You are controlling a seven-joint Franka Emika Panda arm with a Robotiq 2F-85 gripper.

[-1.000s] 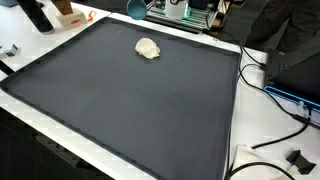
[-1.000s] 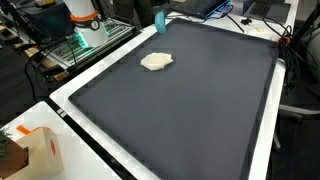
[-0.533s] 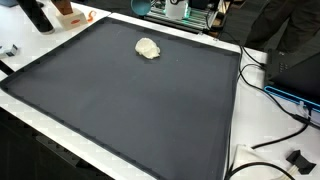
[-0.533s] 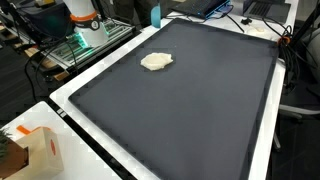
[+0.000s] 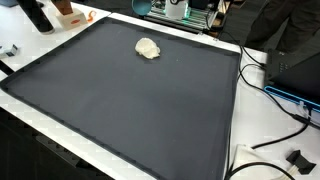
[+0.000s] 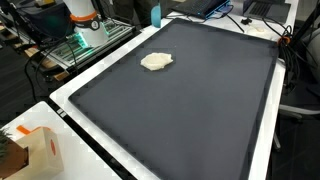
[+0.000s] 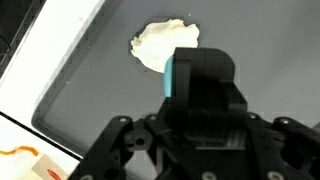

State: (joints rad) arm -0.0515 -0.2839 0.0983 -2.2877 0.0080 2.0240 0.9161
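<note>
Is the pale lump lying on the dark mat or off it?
On it: the dark mat surrounds the pale lump on every side.

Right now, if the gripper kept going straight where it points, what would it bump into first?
Probably the cream lump on the dark mat, just ahead of the gripper; depth is unclear.

Cream lump: small, off-white, soft-looking, irregular rounded outline, wrinkled top; cloth or dough, couldn't tell. It lay flat and alone on the black mat. In both exterior views it sat near the mat's far edge, inside the border and off-centre. In the wrist view it was close to the mat's edge.
</note>
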